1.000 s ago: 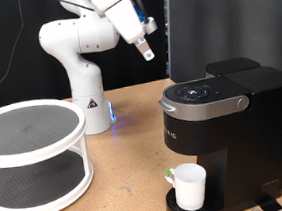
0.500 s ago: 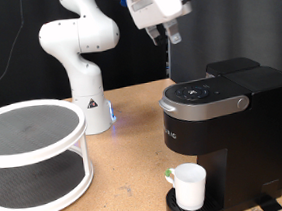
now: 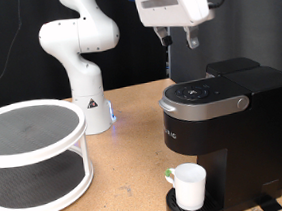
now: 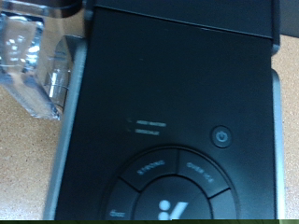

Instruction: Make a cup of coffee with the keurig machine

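Coffee maker (image 3: 227, 127), black and boxy, sits at the right of the exterior view on the wooden table (image 3: 134, 136), with its lid down and its round button panel (image 3: 202, 90) facing up. The cup (image 3: 190, 186) stands on the round drip base under the spout, at the near edge of the table. The gripper (image 3: 179, 36) hangs in the air above the machine, just over the far edge of its top, well clear of it and far above the cup. Its two fingers point down with a gap between them and nothing in that gap. The wrist view looks straight down on the black top (image 4: 177, 103), showing the power button (image 4: 220, 135) and part of the ring of buttons (image 4: 168, 187), with the clear water tank (image 4: 37, 65) along one side. To the left of the exterior view stands a white two-level round shelf (image 3: 35, 156), well apart from the machine. The robot's white base (image 3: 86, 91) stands at the far side between them. Bare tabletop lies between the shelf and the machine.
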